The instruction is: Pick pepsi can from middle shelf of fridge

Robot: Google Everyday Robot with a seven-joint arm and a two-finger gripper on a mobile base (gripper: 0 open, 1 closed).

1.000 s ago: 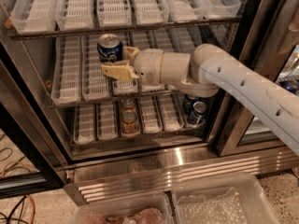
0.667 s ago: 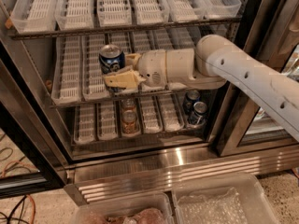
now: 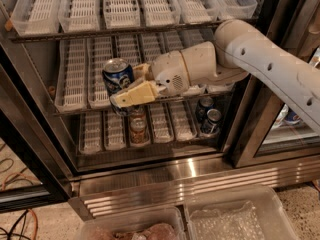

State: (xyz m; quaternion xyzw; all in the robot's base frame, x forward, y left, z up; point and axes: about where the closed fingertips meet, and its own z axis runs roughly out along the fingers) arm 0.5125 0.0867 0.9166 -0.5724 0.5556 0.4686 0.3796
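The pepsi can [image 3: 117,76], blue with a silver top, is held tilted at the front edge of the middle shelf [image 3: 75,79], over its left-centre white slotted trays. My gripper [image 3: 124,85] is shut on the can: one tan finger [image 3: 134,93] crosses its near lower side, and the other sits behind it. The white arm [image 3: 260,59] reaches in from the right. The fridge [image 3: 165,176] stands open in front of me with its steel sill below.
Orange-brown cans [image 3: 138,128] stand on the lower shelf right under the held can. A darker blue pair of cans [image 3: 209,117] stands at the lower right. The dark door frame [image 3: 257,114] is to the right. Clear plastic bins [image 3: 240,219] sit on the floor in front.
The gripper has drawn the pepsi can forward toward the front edge of the middle shelf, lower in the picture, and the can now tilts more.
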